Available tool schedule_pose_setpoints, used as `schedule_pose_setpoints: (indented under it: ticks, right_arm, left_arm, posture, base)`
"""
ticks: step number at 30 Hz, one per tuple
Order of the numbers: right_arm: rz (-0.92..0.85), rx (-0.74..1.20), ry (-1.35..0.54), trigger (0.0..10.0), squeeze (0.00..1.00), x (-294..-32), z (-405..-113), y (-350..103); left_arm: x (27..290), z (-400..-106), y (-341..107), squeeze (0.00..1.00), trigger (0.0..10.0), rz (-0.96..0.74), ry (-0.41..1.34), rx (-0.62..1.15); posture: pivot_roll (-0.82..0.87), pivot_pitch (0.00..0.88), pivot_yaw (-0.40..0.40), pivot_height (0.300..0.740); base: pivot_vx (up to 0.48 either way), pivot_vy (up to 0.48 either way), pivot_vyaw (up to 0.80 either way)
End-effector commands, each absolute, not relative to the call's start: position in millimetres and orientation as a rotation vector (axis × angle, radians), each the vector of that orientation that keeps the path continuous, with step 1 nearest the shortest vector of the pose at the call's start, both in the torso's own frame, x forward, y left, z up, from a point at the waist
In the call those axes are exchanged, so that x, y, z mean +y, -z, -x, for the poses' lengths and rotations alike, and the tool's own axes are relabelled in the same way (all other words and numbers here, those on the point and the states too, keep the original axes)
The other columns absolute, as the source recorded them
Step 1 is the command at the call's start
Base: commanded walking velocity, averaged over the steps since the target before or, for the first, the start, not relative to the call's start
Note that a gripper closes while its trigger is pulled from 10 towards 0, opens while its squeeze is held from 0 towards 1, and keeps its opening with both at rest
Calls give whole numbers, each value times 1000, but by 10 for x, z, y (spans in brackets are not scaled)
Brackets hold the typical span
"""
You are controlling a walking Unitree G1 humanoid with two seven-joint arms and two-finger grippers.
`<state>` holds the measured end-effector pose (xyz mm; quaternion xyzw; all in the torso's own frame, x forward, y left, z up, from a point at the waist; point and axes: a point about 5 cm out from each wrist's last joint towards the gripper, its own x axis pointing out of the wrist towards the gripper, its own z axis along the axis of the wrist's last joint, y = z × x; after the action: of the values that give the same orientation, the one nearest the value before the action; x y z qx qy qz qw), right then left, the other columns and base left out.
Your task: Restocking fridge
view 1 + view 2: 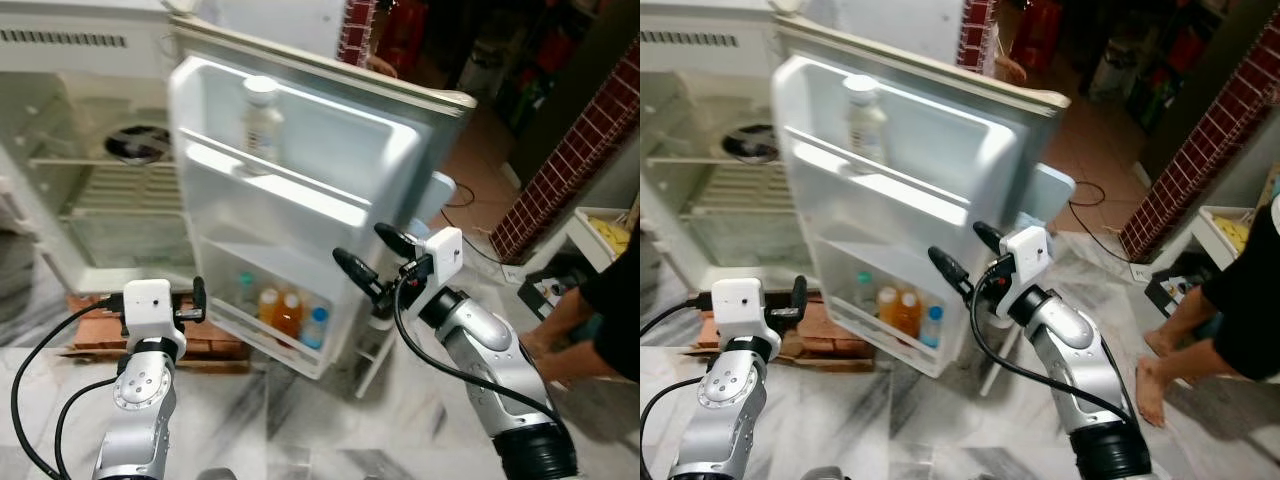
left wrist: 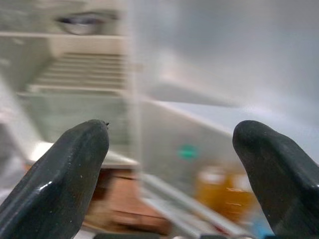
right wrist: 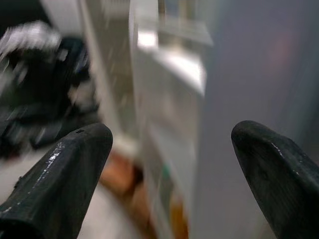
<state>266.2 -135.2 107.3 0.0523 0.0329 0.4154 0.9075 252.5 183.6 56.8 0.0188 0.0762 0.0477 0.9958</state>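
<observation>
Fridge door point(image 1: 300, 200) swung wide open, inner side facing the camera, free edge out toward 3 o'clock. On the upper door shelf, at 11 o'clock, one pale bottle point(image 1: 262, 120) standing upright. In the lower door bin point(image 1: 250, 325), near 6 o'clock of the door, small bottles point(image 1: 288, 312) side by side: orange ones in the middle, a blue-capped one at their 3 o'clock. Fridge body point(image 1: 90, 170) at 9 o'clock, a dark round object on the upper wire shelf, resting on bricks point(image 1: 200, 345).

Right gripper point(image 1: 388, 260) spread open, empty, just beside the door's free edge, fingers on either side of that edge in the right wrist view. Left gripper point(image 2: 169, 149) likewise parted and empty, low at 7 o'clock, aimed at the lower bin, apart from it.

Marble floor point(image 1: 300, 420) open between the arms. Person's legs point(image 1: 1180, 330) at 3 o'clock, near the right arm, narrowing the room there.
</observation>
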Motion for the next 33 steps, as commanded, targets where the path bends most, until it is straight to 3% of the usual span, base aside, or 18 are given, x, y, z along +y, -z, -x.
schedule_pose_setpoints:
  ticks: [1,5,9,15,20,29,33]
  right_arm:
    - [-117,64,-926,10000,0,-1306,-2659,-1125]
    - [-38,107,-927,10000,0,-1376,-2680,-1029]
    - [87,15,-698,10000,0,-1511,-2906,-1062]
    - [73,-55,-572,10000,0,-1536,-2995,-1173]
    - [14,-100,-357,10000,0,-1569,-3092,-1184]
    - [6,-115,-357,10000,0,-1476,-3054,-1157]
    - [15,-135,-354,10000,0,-1452,-3057,-1180]
  left_arm:
    - [1856,-2532,-583,0,10000,-59,-97,148]
    - [1862,-2529,-581,0,10000,-63,-100,149]
    - [1869,-2511,-562,0,10000,-71,-99,159]
    - [1866,-2500,-545,0,10000,-73,-102,165]
    - [1877,-2509,-573,0,10000,-52,-109,142]
    - [1892,-2496,-592,0,10000,-54,-92,126]
    - [1905,-2502,-601,0,10000,-51,-96,121]
  posture:
    - [86,0,-67,740]
    - [87,0,-67,740]
    - [89,0,-65,740]
    - [89,0,-64,740]
    - [94,0,-61,740]
    - [93,0,-59,740]
    - [93,0,-58,740]
  base:
    - [0,-442,0]
    - [0,-441,0]
    - [0,-436,0]
    - [0,-403,400]
    - [0,-126,640]
    - [27,0,0]
    - [288,0,716]
